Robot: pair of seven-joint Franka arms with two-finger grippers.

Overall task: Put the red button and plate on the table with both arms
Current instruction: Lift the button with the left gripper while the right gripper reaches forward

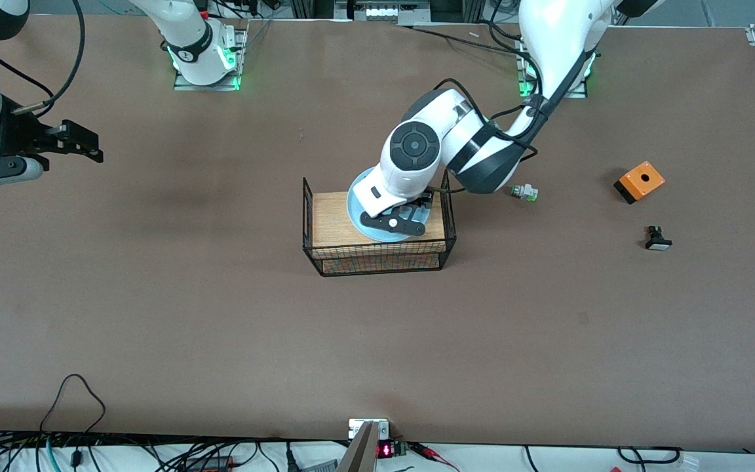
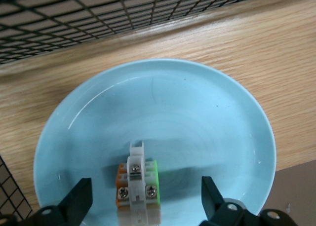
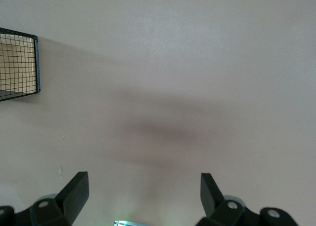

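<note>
A brown table (image 1: 154,314) holds a wire rack (image 1: 377,259) carrying the plate (image 2: 207,117). The red button (image 2: 138,186) lies inside, seemingly lengthwise between the spread fingers of the left gripper (image 2: 147,196). The right gripper (image 3: 143,196) waits, spread wide, over bare tabletop.

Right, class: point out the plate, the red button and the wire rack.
plate (image 2: 197,117), left wrist view, bare inner surface.
red button (image 2: 138,186), left wrist view, whitish body.
wire rack (image 1: 377,257), front view, mesh wall.

Button (image 2: 138,186) in plate (image 2: 207,112), plate on rack (image 1: 325,219).
</note>
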